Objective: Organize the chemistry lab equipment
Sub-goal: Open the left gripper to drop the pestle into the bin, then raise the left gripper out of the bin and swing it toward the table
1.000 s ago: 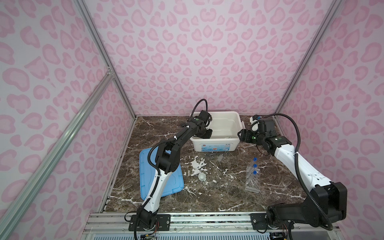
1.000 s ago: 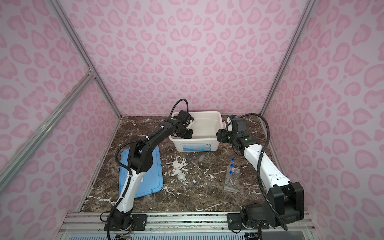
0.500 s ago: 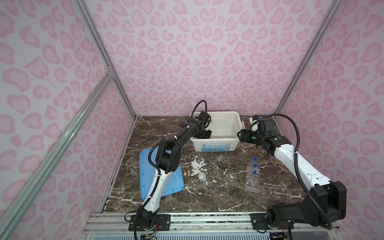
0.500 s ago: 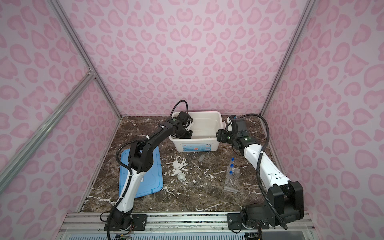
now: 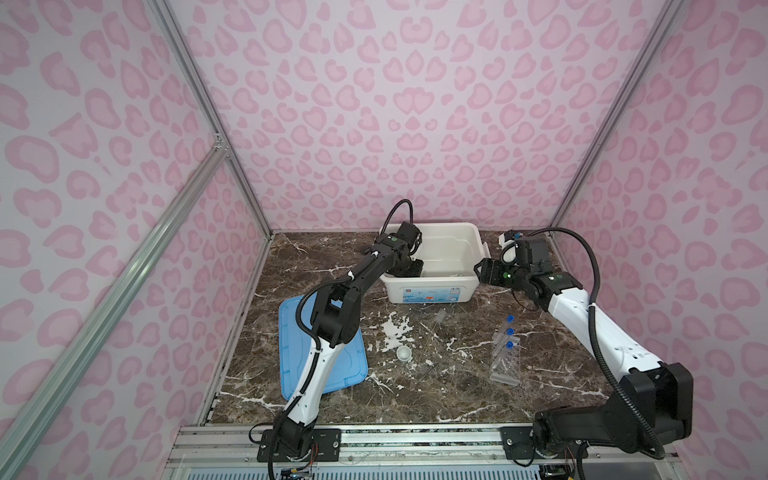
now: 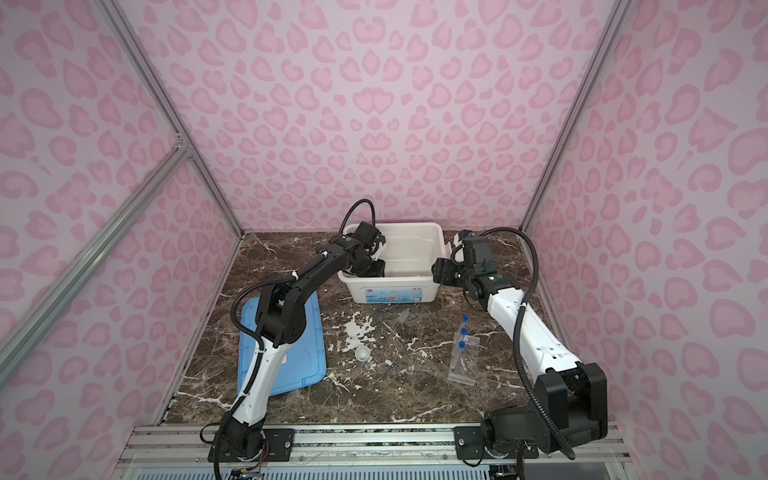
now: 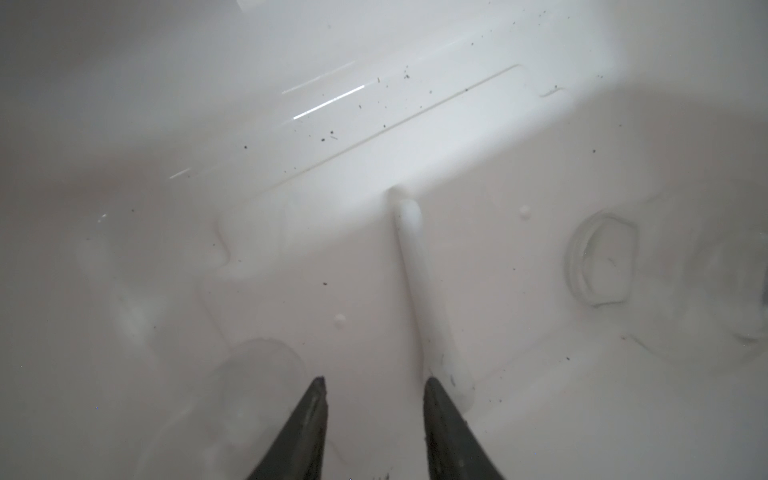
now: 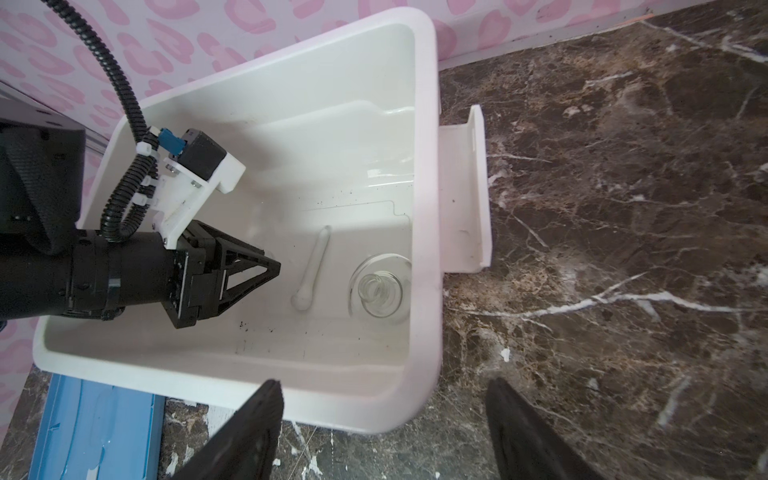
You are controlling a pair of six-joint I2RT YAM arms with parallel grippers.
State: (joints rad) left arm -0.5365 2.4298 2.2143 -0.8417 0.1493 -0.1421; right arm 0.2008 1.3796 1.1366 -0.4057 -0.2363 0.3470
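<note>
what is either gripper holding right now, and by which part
Nothing is held. The left gripper is open, with the pestle lying loose on the bin floor beside it. The right gripper is open and empty.

Three blue-capped tubes (image 5: 508, 332), one rack (image 5: 505, 368), one mortar bowl (image 5: 404, 354), one pestle (image 8: 314, 266), one bin (image 5: 428, 293), one lid (image 5: 293, 353)

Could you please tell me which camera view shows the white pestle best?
The right wrist view: the slim white pestle lies whole inside the white plastic bin. The left wrist view shows it close but pale; both top views hardly show it.
</note>
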